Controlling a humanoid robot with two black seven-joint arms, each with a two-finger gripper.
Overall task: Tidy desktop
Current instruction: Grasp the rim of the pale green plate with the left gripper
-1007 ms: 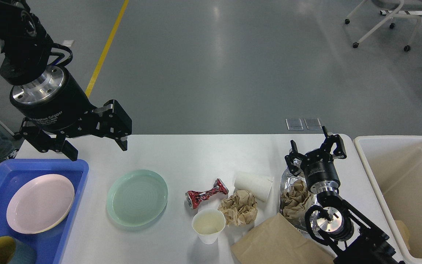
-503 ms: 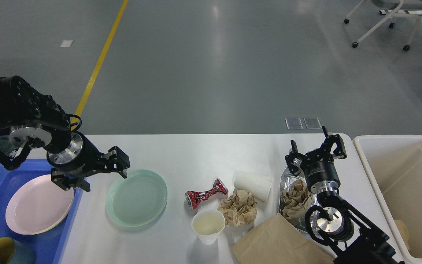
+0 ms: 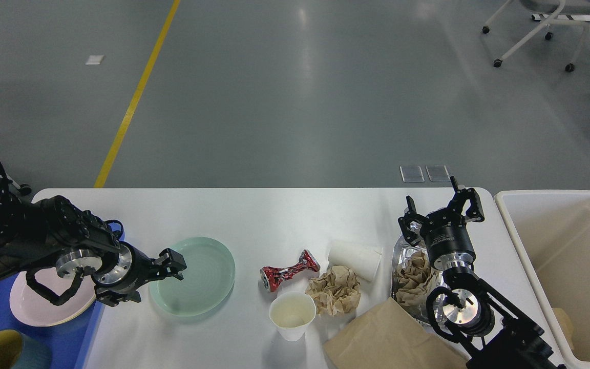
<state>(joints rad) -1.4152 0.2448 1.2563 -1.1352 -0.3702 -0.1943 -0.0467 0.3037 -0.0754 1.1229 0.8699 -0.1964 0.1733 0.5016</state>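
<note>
Nearest the camera, a flat brown paper bag [image 3: 387, 338] lay at the front edge of the desktop [image 3: 274, 210], beside an upright white paper cup [image 3: 292, 316]. At the near left, a blue tray [image 3: 82, 333] held a pink plate [image 3: 34, 312] and a yellow-lined mug [image 3: 3, 351].

The left gripper [image 3: 149, 282] sat low at the left rim of a mint-green plate [image 3: 197, 275], its fingers apart: one finger lay over the rim and the other was below the edge, toward the tray. Whether they touched the plate could not be told.

Further back lay crumpled brown paper [image 3: 334, 290], a crushed red can [image 3: 289, 270] and a tipped-over white cup [image 3: 354, 259]. The right gripper [image 3: 441, 212] hovered with its fingers spread wide above a foil wrapper [image 3: 402, 256] holding more crumpled paper, gripping nothing. White lettering on its body was too small to read.

A cream bin [image 3: 510, 225] stood off the right end of the desktop, which spanned the frame's lower half. Beyond, a yellow line [image 3: 136, 95] crossed the grey floor.
</note>
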